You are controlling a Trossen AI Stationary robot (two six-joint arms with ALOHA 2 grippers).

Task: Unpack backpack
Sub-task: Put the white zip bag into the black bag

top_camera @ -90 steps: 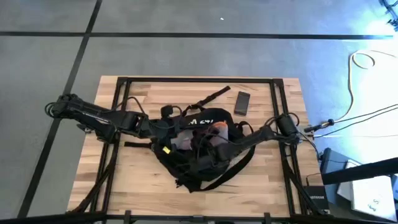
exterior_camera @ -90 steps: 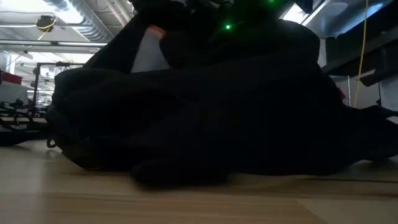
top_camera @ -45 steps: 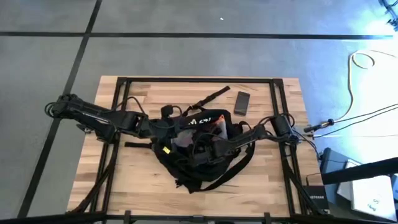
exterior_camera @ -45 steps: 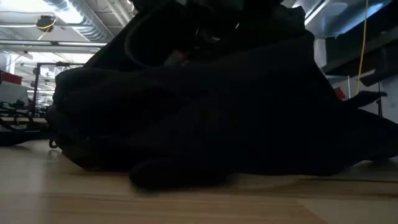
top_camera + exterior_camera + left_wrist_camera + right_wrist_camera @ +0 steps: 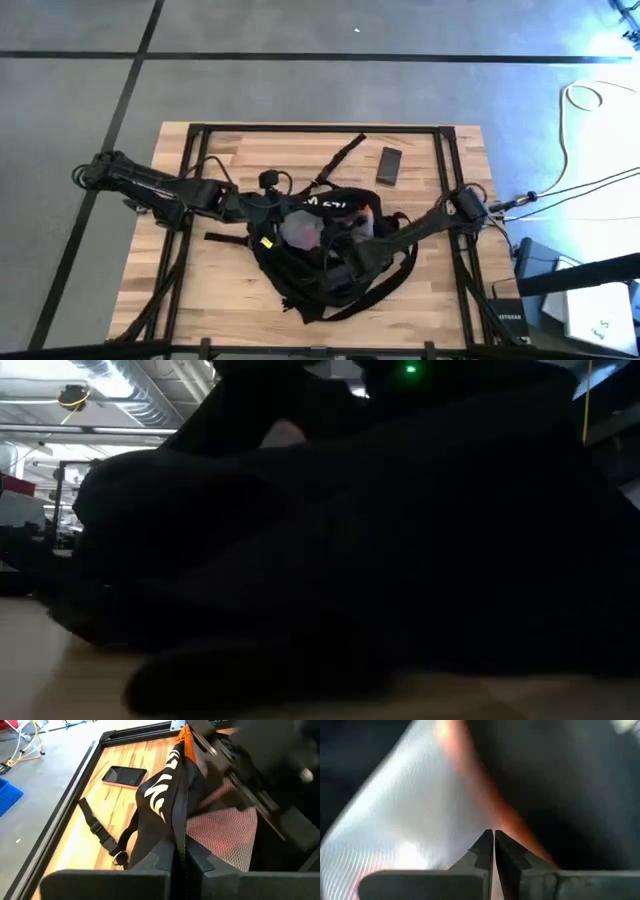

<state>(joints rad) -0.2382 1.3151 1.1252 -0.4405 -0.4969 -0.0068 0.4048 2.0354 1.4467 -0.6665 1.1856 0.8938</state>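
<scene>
High view: slumped black backpack point(image 5: 320, 262) (white lettering)

Four views on one worktop
You look straight down on the light wooden worktop point(image 5: 200, 290); your low camera sits level, pressed against the large black soft fabric backpack point(image 5: 350, 560), which both wrist cameras also see close up.

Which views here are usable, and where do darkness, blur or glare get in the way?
High view: evenly lit, clear. Low view: the large black fabric backpack fills it as an underexposed silhouette against bright ceiling lights. Left wrist view: sharp on its white lettering. Right wrist view: the translucent orange-trimmed pouch is close, blurred and glary.
</scene>
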